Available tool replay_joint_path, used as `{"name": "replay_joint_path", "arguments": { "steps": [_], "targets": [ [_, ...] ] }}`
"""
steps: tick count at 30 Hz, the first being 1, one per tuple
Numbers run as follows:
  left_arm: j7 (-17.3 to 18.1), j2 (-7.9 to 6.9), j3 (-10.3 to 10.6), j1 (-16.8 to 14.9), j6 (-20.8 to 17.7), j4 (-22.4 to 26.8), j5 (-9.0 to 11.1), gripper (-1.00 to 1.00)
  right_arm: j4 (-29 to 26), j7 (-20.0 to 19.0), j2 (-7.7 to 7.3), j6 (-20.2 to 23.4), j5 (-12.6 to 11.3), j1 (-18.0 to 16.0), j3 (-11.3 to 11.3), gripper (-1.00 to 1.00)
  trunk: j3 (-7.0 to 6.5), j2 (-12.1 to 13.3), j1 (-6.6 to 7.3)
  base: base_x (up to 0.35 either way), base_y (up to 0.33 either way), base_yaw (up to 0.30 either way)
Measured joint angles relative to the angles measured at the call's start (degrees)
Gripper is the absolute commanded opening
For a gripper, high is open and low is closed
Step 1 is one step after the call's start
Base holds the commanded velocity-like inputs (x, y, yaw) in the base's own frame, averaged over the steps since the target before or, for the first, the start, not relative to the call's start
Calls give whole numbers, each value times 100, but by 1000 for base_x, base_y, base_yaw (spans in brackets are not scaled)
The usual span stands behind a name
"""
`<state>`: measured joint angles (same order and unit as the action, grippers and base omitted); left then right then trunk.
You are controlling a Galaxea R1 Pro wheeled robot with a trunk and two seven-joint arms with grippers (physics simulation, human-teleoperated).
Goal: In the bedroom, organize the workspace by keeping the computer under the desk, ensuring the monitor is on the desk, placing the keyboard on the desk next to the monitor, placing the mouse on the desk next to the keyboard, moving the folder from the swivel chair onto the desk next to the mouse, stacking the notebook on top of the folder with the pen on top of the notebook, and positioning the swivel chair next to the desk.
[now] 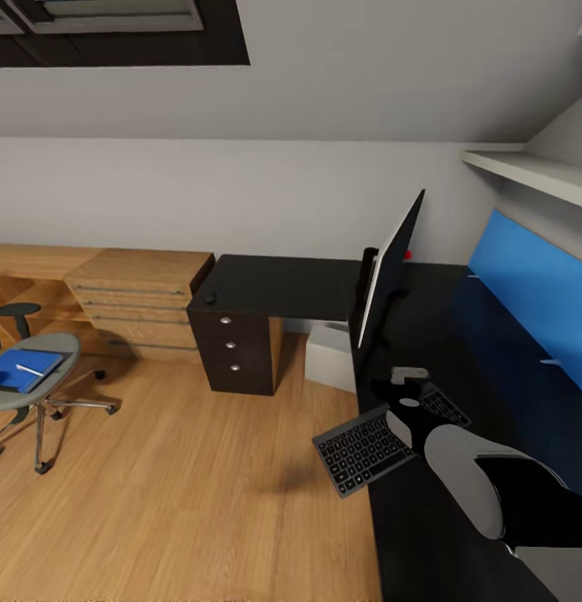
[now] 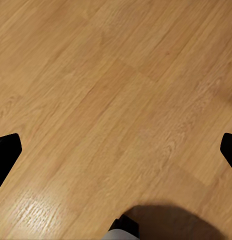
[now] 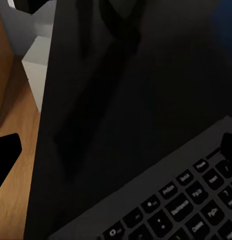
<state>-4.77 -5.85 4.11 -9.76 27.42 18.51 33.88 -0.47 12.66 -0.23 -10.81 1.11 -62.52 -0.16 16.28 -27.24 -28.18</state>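
Two dark fingertips of the right gripper stand wide apart at the edges of the right wrist view, spread open above the keyboard and clasping nothing. In the head view the right gripper sits lower right of centre, right over the keyboard, which lies slanted on the black worktop with its left end sticking out past the worktop's edge over the floor. Just above it in the frame stands the monitor, seen nearly edge-on, with a small red dot at its far corner. Below the worktop, left of the monitor, a pale grey computer stands on the floor. Further left, the small black mouse lies at the worktop's left end, above the drawers with round silver knobs.

The left gripper is open too, its fingertips wide apart over bare wooden floor, holding nothing.

At the far left edge of the head view stands the swivel chair, well apart from the worktop. On its seat lies the blue folder, with the pale pen on top; I cannot make out a notebook between them.
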Motion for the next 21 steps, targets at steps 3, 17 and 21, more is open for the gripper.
{"name": "replay_joint_path", "arguments": {
  "steps": [3,17,21],
  "targets": [
    [0,0,1,0,0,-2,0,100,1,2,-78,0,-7,0,-1,100,27,0,0,0,0,0],
    [0,4,1,-2,8,0,-12,100,9,355,-198,-358,-13,0,-1,100,151,0,0,0,0,0],
    [0,4,1,0,9,0,-14,100,13,449,-203,-419,-15,0,0,100,186,0,0,0,0,0]
  ]
}}
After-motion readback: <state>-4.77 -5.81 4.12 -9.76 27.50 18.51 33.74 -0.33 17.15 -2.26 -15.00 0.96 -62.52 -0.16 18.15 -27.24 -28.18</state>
